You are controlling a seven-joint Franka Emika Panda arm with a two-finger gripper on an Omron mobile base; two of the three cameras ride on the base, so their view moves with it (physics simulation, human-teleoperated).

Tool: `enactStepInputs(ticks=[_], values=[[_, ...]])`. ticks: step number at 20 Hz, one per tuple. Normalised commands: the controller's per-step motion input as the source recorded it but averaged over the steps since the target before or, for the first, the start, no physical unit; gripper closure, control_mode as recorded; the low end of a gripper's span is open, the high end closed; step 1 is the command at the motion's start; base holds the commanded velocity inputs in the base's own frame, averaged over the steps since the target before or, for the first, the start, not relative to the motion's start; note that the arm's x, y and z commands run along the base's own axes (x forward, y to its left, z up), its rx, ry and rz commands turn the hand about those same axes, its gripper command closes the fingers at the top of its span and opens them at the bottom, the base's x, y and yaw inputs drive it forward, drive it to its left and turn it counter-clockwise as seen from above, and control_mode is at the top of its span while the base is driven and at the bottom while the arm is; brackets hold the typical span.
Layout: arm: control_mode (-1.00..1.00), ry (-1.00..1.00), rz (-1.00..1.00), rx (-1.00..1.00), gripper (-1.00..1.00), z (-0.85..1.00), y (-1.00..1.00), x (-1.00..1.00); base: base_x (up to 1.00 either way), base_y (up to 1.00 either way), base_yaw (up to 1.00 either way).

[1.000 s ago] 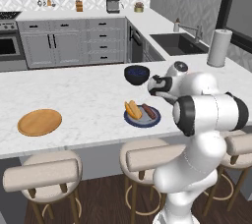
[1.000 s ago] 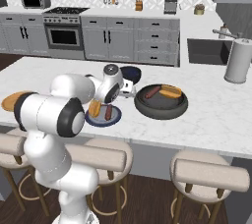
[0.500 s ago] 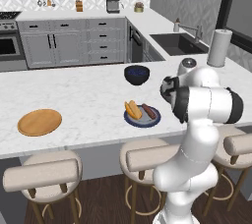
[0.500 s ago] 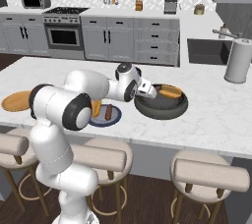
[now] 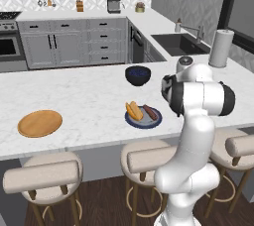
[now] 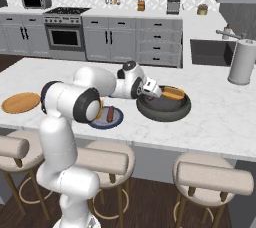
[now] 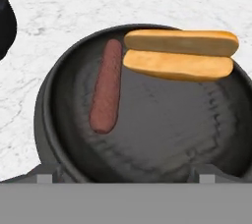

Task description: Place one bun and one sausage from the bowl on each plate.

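Note:
The wide dark bowl (image 7: 59, 85) lies right under my gripper (image 6: 153, 91), which hangs open and empty over its left rim (image 6: 165, 117). My fingertips (image 7: 45, 178) stand far apart at the bowl's near wall. In the bowl lie one reddish-brown sausage (image 7: 106, 88) and one golden bun (image 7: 179, 53), which also shows from the right base (image 6: 172, 93). The blue-grey plate (image 5: 144, 120) holds a bun (image 5: 133, 110) and a sausage (image 5: 150, 112). The tan wooden plate (image 5: 39, 123) at the counter's left is bare.
A smaller dark blue bowl (image 5: 138, 75) stands behind the blue-grey plate. A paper towel roll (image 6: 241, 62) stands at the counter's far right, by the sink (image 5: 181, 44). Bar stools (image 5: 44, 175) line the counter's front edge.
The arm has swung right from above the blue-grey plate to above the dark bowl. The gripper has stayed open and empty.

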Motion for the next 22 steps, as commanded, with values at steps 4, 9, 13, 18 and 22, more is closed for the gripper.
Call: enactStepInputs(ticks=[4, 9, 13, 18, 22], values=[[-1.0, 0.06, 0.0, 0.06, -1.0, -0.19, -0.08, 0.37, 0.0, 0.0, 0.0], [-1.0, 0.03, 0.0, 0.08, -1.0, -0.13, -0.28, 0.3, 0.0, 0.0, 0.0], [-1.0, 0.0, 0.0, 0.04, -1.0, -0.25, -0.13, 0.27, 0.0, 0.0, 0.0], [-1.0, 0.01, 0.01, 0.0, -1.0, -0.27, 0.0, 0.36, 0.0, 0.0, 0.0], [-1.0, 0.02, 0.01, 0.0, -1.0, -0.19, 0.01, 0.36, 0.0, 0.0, 0.0]])
